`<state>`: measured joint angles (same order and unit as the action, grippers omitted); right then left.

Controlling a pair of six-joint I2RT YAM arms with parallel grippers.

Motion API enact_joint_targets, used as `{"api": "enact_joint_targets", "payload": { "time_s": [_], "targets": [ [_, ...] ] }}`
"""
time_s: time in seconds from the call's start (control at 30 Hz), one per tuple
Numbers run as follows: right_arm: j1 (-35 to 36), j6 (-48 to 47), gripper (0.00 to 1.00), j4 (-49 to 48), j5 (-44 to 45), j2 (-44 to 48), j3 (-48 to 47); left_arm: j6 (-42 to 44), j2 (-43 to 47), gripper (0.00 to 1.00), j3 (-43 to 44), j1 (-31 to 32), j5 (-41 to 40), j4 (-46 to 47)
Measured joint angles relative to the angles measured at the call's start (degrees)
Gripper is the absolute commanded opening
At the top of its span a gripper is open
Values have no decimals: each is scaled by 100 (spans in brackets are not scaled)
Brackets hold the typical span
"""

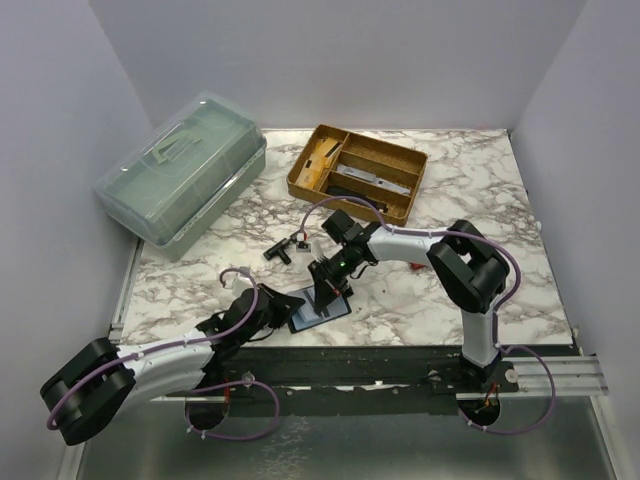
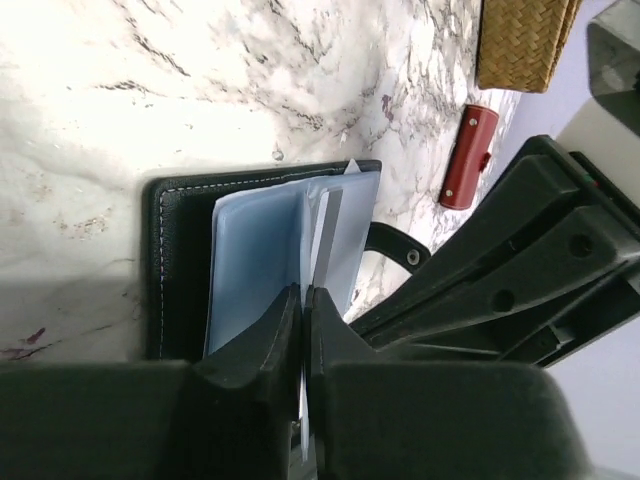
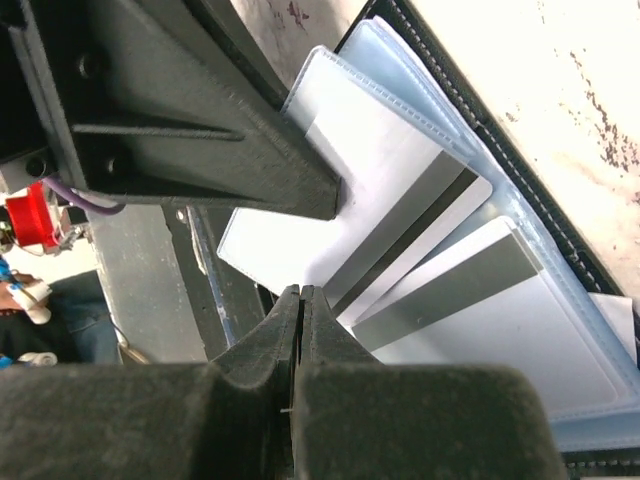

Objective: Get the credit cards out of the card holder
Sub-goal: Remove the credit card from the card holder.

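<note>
The black card holder (image 1: 322,310) lies open near the table's front edge, its cover (image 2: 165,260) stitched in white and its clear sleeves (image 3: 560,390) spread. My left gripper (image 2: 303,290) is shut on the edge of a clear sleeve, by a pale credit card (image 3: 300,220) with a grey stripe, which is still in its sleeve. It grips from the holder's left side (image 1: 283,305). A second striped card (image 3: 470,285) sits in a sleeve beside it. My right gripper (image 3: 300,290) is shut just over the holder (image 1: 330,292), at the pale card's edge, with nothing seen between its jaws.
A green lidded plastic box (image 1: 185,180) stands at the back left. A wicker tray (image 1: 358,172) with tools stands at the back centre. A small black item (image 1: 285,247) lies behind the holder. A red cylinder (image 2: 468,158) lies on the marble. The table's front edge runs just below the holder.
</note>
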<state>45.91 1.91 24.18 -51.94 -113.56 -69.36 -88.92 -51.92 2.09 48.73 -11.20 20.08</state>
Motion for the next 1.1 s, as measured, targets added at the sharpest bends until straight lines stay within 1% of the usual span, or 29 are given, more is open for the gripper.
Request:
{"api": "enact_joint_targets", "payload": {
  "time_s": [0.07, 0.13, 0.2, 0.3, 0.47, 0.57, 0.7, 0.9, 1.1],
  "targets": [
    [0, -131, 0, 35, 28, 76, 26, 28, -35, 0, 0, 0, 2, -9],
    [-44, -308, 3, 103, 26, 238, 85, 52, -24, 0, 4, 0, 2, -7],
    [-120, -516, 11, 214, -24, 468, 131, 164, 46, 0, 4, 0, 7, -11],
    [-374, -828, 21, 330, -334, 855, 153, 439, 271, 0, 2, 0, 17, 11],
    [-846, -1049, 35, 326, -1005, 1298, 247, 1379, 938, 0, -28, -2, 22, 304],
    [-955, -914, 39, 221, -1440, 1342, 387, 1886, 1191, 0, -26, -2, 35, 540],
    [-1071, -575, 41, 81, -1880, 1342, 546, 2430, 1154, 0, -4, -13, 146, 887],
    [-1231, -81, 44, -262, -2181, 1342, 723, 2824, 605, 0, 13, -26, 385, 1585],
    [-1355, 153, 46, -404, -2157, 1327, 734, 2981, -28, 0, 127, -26, 671, 2291]
  ]
}}
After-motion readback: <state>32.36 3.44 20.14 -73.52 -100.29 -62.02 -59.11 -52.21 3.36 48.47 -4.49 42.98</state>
